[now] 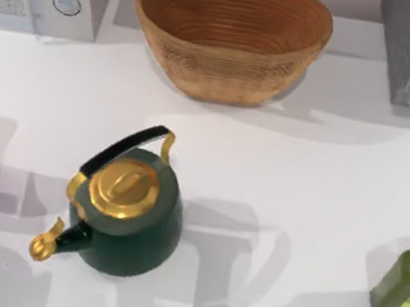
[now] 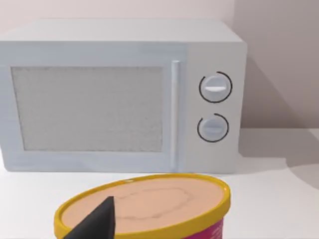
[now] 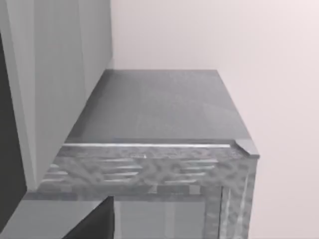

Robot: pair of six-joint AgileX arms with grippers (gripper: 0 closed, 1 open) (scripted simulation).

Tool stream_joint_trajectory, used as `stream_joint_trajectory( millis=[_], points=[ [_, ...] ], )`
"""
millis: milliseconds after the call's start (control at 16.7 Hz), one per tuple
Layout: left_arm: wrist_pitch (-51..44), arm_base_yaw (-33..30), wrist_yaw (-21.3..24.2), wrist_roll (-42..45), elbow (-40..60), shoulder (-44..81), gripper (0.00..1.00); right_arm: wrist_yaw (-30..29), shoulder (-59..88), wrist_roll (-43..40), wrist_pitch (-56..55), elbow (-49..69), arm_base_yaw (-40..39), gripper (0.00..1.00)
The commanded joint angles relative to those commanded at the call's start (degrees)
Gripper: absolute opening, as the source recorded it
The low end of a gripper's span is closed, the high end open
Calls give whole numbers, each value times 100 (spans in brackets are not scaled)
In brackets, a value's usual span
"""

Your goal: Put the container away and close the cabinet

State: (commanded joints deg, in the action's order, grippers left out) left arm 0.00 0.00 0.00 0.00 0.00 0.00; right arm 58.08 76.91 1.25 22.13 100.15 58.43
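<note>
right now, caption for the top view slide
Green kettle with gold lid on a white table, wicker basket behind, olive bottle at right.

top: overhead, down on table (image 1: 293,182) | left wrist: near, facing microwave (image 2: 119,94) | right wrist: near, facing cabinet (image 3: 159,129)

The kettle (image 1: 129,219) looked like glossy green enamel with a polished brass lid; the basket (image 1: 230,34) was ribbed, matt wicker; the desk (image 1: 298,198) was smooth white.
</note>
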Motion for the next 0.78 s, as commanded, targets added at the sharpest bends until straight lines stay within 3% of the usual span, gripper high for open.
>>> stream_joint_trajectory(
  millis=[360,780],
  points=[
    [0,0,0,0,0,0,100,-1289,19,11,59,138,-1458,100],
    [0,0,0,0,0,0,100,-3999,-59,-3,130,240,-4337,100]
  ],
)
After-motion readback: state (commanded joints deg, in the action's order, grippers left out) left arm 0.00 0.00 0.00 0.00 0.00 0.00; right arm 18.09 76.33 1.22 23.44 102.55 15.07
